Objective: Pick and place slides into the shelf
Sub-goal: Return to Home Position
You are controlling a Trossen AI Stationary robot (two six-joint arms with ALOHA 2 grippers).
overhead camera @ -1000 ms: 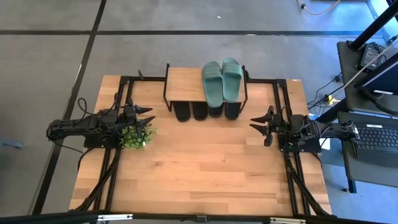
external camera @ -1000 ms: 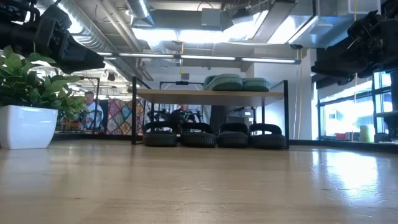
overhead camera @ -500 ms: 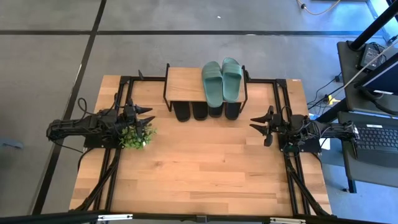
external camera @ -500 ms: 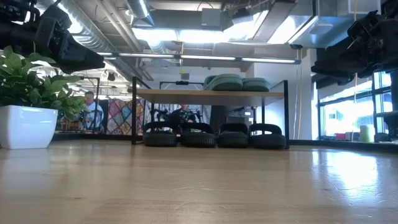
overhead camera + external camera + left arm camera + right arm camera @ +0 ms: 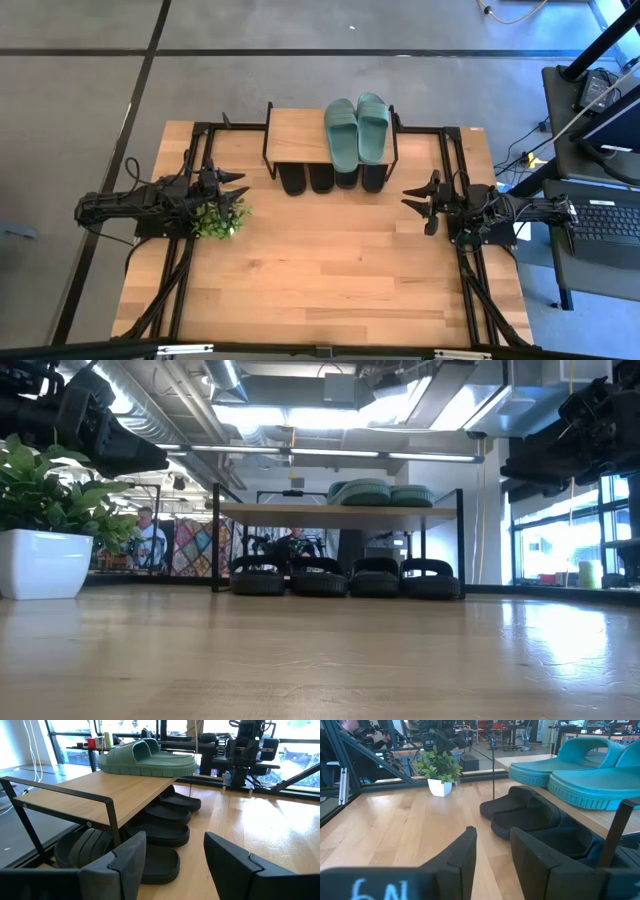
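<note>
The green slides, in the high view, lie side by side on the wooden top of the shelf, at the end nearer the right hand. The four black slides sit in a row under the plank, their ends poking out toward the middle of the surface. The left hand hovers over the small plant, fingers spread and empty, with the shelf ahead of it and off to one side. The right hand faces it from the opposite side, also empty, and the shelf stands between the two, nearer the far edge.

In the low view both arms hang dark in the upper corners, clear of the surface. The shelf stands in the middle distance between them, with the black slides on the surface below and the green pair on top. A person shows in the room behind.

In the left wrist view the fingers stand wide apart, and all the slides lie beyond them.

In the right wrist view the fingers keep a narrower gap and hold nothing. The black slides lie just beyond the fingertips and the plant farther off.
</note>
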